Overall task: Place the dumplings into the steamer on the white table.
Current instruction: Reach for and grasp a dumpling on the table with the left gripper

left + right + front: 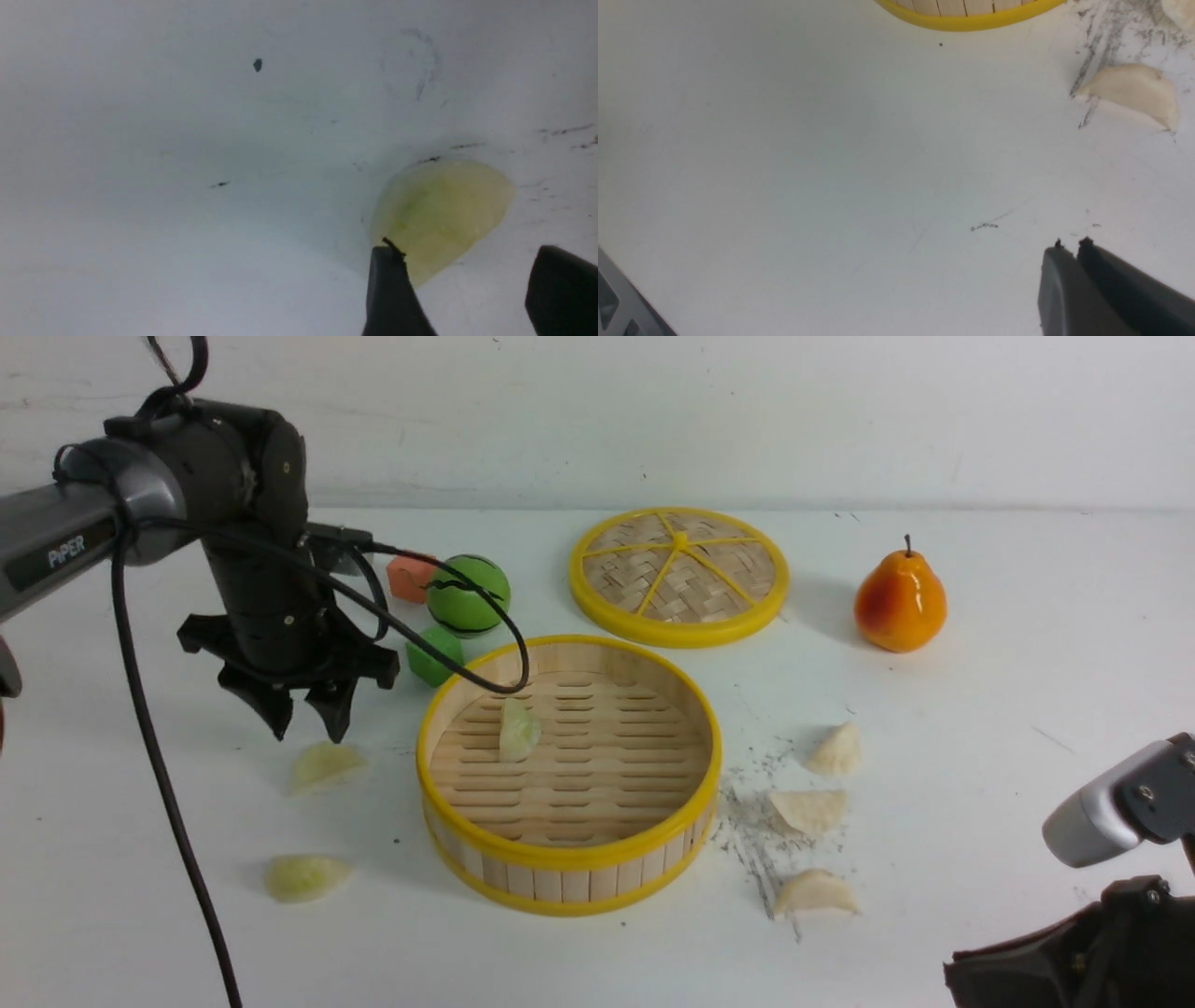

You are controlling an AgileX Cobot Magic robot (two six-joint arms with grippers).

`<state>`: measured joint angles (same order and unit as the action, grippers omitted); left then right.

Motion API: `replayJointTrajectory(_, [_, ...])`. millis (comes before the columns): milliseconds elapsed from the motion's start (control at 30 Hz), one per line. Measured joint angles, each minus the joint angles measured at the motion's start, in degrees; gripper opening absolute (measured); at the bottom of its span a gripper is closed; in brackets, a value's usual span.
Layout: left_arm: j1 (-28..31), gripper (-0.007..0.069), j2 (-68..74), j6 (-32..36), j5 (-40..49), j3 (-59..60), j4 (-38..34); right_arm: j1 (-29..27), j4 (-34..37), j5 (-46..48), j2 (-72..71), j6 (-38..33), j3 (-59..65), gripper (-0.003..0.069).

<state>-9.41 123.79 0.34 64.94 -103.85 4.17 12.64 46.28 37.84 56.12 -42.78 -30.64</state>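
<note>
— Where are the dumplings seen?
— One green dumpling (519, 731) is seen in the steamer (569, 865), on its slatted floor. Two more green ones are seen on the white table (653, 957), on the robot's left side of the steamer. One of them (326, 766) is found just under the left gripper (306, 735), and the other (304, 877) is seen closer to the robot.
— And the white ones?
— All three, the far one (836, 751), the middle one (810, 811) and the near one (816, 893), are seen on the table, on the other side of the steamer.
— Is anything held?
— Nothing is held by the left gripper. Its two tips are spread apart (a bit like a beak). The tips of the right gripper (1071, 242) are kept together, or almost, and nothing is pinched there.
— What else is seen?
— Behind the steamer, a woven disc (679, 577) is laid flat. An orange pear (900, 600) is seen on the right. A green ball (469, 595), a green cube (435, 656) and an orange cube (411, 579) are grouped near the left arm.
</note>
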Motion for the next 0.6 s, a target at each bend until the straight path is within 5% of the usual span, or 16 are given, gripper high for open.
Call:
replayJointTrajectory(167, [0.0, 0.0378, 2.8, 0.5, -1.5, 0.0, 0.2, 0.0, 0.0, 0.0, 0.0, 0.0, 0.0, 0.0042])
replayJointTrajectory(333, [0.0, 0.0228, 3.8, -0.3, -1.8, -0.1, 0.6, 0.0, 0.0, 0.0, 0.0, 0.0, 0.0, 0.0046])
replayJointTrajectory(600, [0.0, 0.0227, 0.6, -4.2, -1.9, 0.0, -1.1, 0.0, 0.0, -0.1, 0.0, 0.0, 0.0, 0.0055])
